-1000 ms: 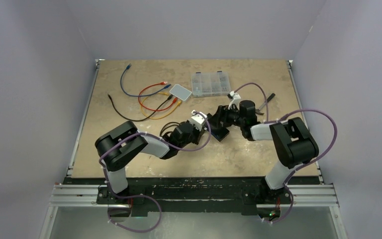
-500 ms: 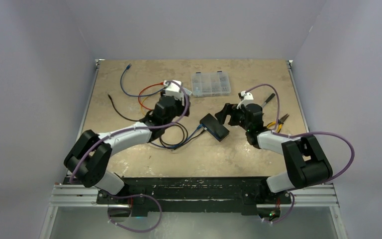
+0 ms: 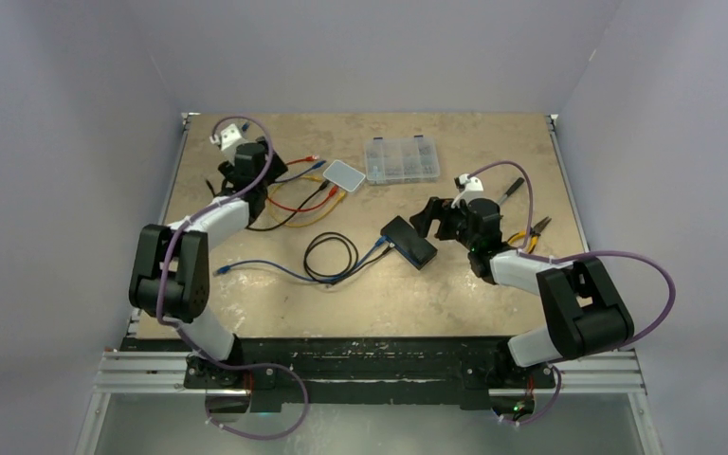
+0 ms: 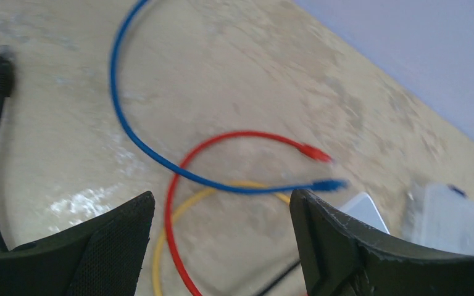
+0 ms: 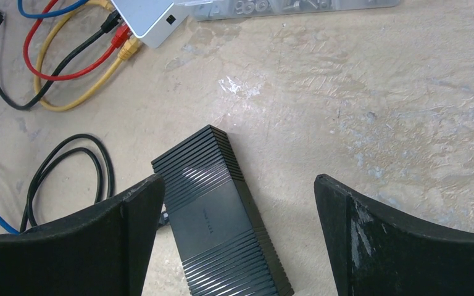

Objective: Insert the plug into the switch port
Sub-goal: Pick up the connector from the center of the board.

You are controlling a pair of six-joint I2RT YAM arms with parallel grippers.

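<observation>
Tan tabletop (image 3: 455, 284) bears black switch (image 3: 409, 241); both arms' jaws gape apart.

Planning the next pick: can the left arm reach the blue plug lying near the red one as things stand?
Probably yes. Its open fingers point toward the blue plug, which lies uncovered on the table; only the red plug close beside it might crowd the grasp.

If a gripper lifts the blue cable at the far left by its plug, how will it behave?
The blue cable probably flops and trails: it lies in a loose curve. It looks thin, so likely light. Its small plug may twist when gripped.
</observation>
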